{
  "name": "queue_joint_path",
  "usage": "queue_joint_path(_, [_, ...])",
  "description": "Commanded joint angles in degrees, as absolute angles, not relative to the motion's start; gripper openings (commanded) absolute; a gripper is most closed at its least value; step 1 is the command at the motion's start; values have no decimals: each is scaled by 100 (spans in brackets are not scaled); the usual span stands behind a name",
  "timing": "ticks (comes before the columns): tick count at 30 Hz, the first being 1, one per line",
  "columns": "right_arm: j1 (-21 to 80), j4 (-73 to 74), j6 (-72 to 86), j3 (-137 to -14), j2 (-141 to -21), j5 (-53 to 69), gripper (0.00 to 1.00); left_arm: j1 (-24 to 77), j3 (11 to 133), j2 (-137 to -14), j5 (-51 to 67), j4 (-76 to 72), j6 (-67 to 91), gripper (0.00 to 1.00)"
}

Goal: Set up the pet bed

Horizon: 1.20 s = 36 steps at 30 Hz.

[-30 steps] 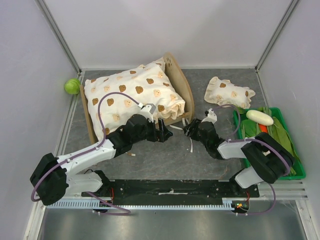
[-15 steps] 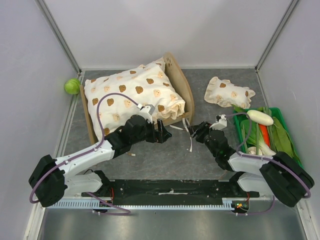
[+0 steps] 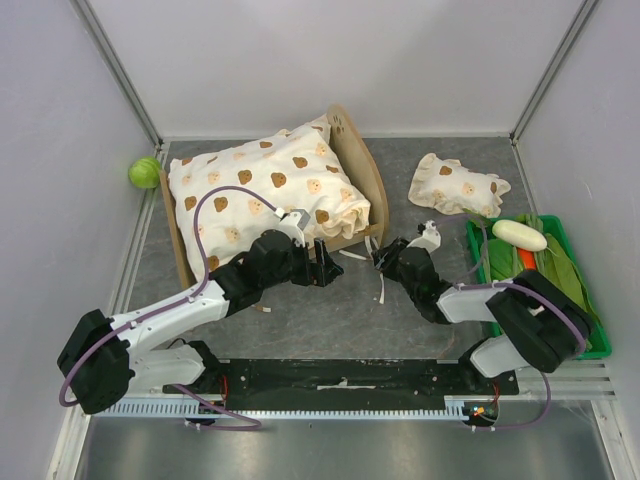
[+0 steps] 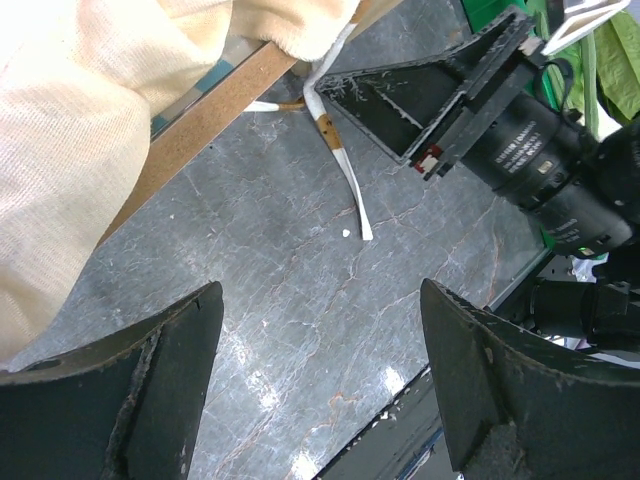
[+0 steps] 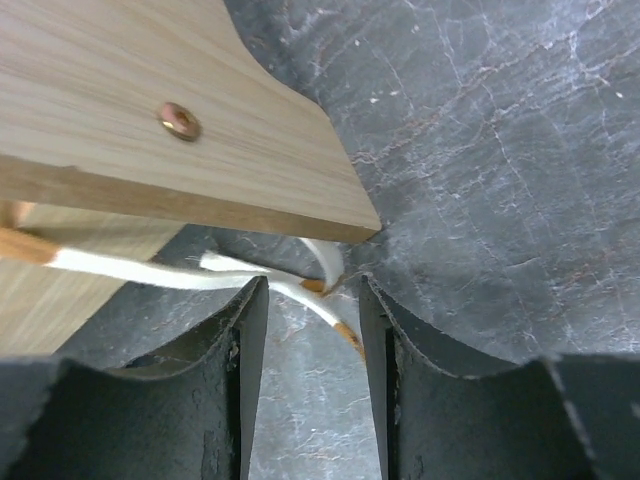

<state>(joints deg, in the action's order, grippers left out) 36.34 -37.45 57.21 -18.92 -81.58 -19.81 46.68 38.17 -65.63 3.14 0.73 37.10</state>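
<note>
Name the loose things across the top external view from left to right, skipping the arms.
green round fruit → pet bed → bear-print frilled pillow → green tray

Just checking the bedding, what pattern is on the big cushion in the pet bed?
Cream cushion with brown bear prints, clearest in the top view.

A dark grey marbled worktop (image 3: 330, 320) is boxed in by white walls (image 3: 330, 60). Grey metal posts (image 3: 118, 75) run up both back corners; the light is even.
</note>
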Motion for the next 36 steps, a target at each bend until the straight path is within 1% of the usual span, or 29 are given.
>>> queue_joint_path(1, [3639, -4411, 5994, -2021, -8699, -2355, 48, 4641, 3841, -6460, 299, -35, 3656, 85])
queue_joint_path(7, [3639, -5105, 6389, -2030, -9447, -2312, 46, 4649, 3823, -6425, 281, 149, 3674, 85])
queue_joint_path(9, [3639, -5674, 6495, -1891, -9580, -2268, 45, 4641, 3797, -6416, 290, 141, 3683, 85])
queue_joint_path(11, [3639, -5879, 6460, -1837, -9624, -2127, 46, 4649, 3788, -6416, 290, 149, 3683, 85])
queue_joint_path(16, [3639, -5617, 6513, -1714, -9414, -2328, 45, 4649, 3735, -6425, 272, 114, 3691, 85])
queue_joint_path(19, [3639, -5195, 6504, -1924, -9465, -2478, 42, 4649, 3727, -6434, 307, 114, 3700, 85])
queue_joint_path(21, [3639, -4984, 6556, -2091, -9527, -2610, 33, 4641, 3718, -6416, 299, 114, 3700, 84])
queue_joint_path(22, [3639, -4922, 6574, -2144, -9580, -2671, 30, 4649, 3718, -6407, 290, 123, 3700, 84])
queue_joint_path(25, [3639, -4554, 6583, -2346, -9572, -2917, 27, 4649, 3727, -6355, 264, 176, 3683, 84])
queue_joint_path(28, [3639, -4280, 6557, -2470, -9519, -3015, 18, 4641, 3683, -6284, 211, 202, 3691, 84])
queue_joint_path(29, [3639, -4211, 6504, -2522, -9501, -3023, 17, 4649, 3674, -6275, 202, 185, 3691, 84])
queue_joint_path(30, [3639, -4123, 6452, -2549, -9475, -3015, 13, 4641, 3665, -6284, 220, 185, 3691, 84])
queue_joint_path(31, [3639, -4052, 6408, -2566, -9457, -3006, 3, 4641, 3656, -6284, 211, 193, 3691, 84])
queue_joint_path(32, [3639, -4052, 6346, -2558, -9431, -2971, 0, 4649, 3656, -6293, 211, 193, 3691, 84])
queue_joint_path(36, [3665, -3929, 5890, -2444, -8985, -2664, 0, 4649, 3656, -6284, 220, 185, 3700, 84])
